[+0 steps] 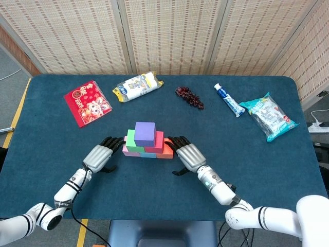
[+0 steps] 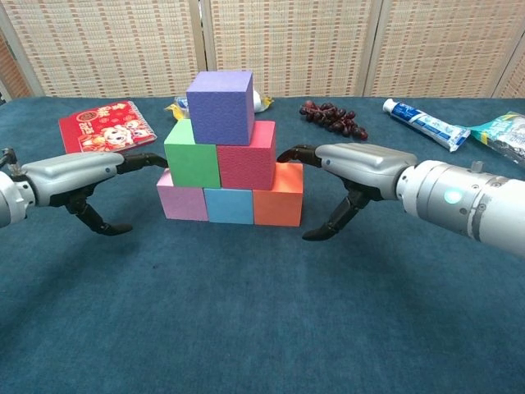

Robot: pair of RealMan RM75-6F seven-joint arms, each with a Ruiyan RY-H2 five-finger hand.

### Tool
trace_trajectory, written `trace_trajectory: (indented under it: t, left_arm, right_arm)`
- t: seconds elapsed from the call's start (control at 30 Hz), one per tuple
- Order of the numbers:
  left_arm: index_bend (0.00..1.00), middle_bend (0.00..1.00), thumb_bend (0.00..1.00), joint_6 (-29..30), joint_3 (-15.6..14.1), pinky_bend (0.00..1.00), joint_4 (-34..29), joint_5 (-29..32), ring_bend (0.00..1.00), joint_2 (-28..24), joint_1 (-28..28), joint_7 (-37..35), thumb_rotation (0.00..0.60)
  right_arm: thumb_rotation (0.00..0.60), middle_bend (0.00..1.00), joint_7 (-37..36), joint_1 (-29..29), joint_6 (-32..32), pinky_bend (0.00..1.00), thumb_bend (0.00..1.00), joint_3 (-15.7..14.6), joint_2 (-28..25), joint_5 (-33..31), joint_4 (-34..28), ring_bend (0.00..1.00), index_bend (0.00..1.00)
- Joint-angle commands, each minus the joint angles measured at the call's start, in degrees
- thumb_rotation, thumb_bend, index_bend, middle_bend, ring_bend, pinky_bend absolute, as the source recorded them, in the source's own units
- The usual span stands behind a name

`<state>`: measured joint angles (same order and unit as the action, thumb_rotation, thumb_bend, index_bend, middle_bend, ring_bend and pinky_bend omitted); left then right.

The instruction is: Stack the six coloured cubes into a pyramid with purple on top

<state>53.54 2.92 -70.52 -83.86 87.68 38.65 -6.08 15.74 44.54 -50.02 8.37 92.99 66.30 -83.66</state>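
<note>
The pyramid stands mid-table: pink cube (image 2: pixel 182 203), blue cube (image 2: pixel 229 205) and orange cube (image 2: pixel 279 197) at the bottom, green cube (image 2: pixel 191 153) and red cube (image 2: pixel 246 156) above them, purple cube (image 2: pixel 220 107) on top. My left hand (image 2: pixel 78 172) lies flat and open on the pyramid's left, its fingertips reaching the edge where green meets pink. My right hand (image 2: pixel 353 164) is open on the right, its fingertips just over the orange cube beside the red one. Whether either hand touches a cube I cannot tell. The head view shows the left hand (image 1: pixel 97 156) and right hand (image 1: pixel 189 156) flanking the purple cube (image 1: pixel 145 134).
Along the far side of the table (image 1: pixel 164 195) lie a red notebook (image 1: pixel 87 102), a snack bag (image 1: pixel 137 86), a bunch of grapes (image 1: pixel 189 97), a toothpaste tube (image 1: pixel 229 100) and a teal bag (image 1: pixel 268 116).
</note>
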Motion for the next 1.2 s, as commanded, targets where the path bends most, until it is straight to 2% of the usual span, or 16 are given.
trace_trajectory:
  t: [0.03, 0.9, 1.2]
  left_arm:
    - [0.0, 0.0, 0.32, -0.1, 0.0, 0.0, 0.0, 0.1, 0.0, 0.1, 0.1, 0.1, 0.6]
    - [0.0, 0.0, 0.32, -0.7, -0.3, 0.0, 0.0, 0.4, 0.0, 0.6, 1.0, 0.9, 0.6]
    - [0.0, 0.0, 0.32, 0.6, -0.7, 0.0, -0.5, 0.8, 0.0, -0.3, -0.2, 0.7, 0.6]
  right_arm:
    - [0.555, 0.0, 0.1, 0.1, 0.1, 0.0, 0.27, 0.1, 0.1, -0.1, 0.0, 0.0, 0.0]
    - [0.556, 0.0, 2.0, 1.0, 0.3, 0.0, 0.27, 0.1, 0.9, -1.4, -0.1, 0.0, 0.0]
    - [0.555, 0.0, 2.9, -0.5, -1.5, 0.0, 0.27, -1.2, -1.5, -1.0, -1.8, 0.0, 0.0]
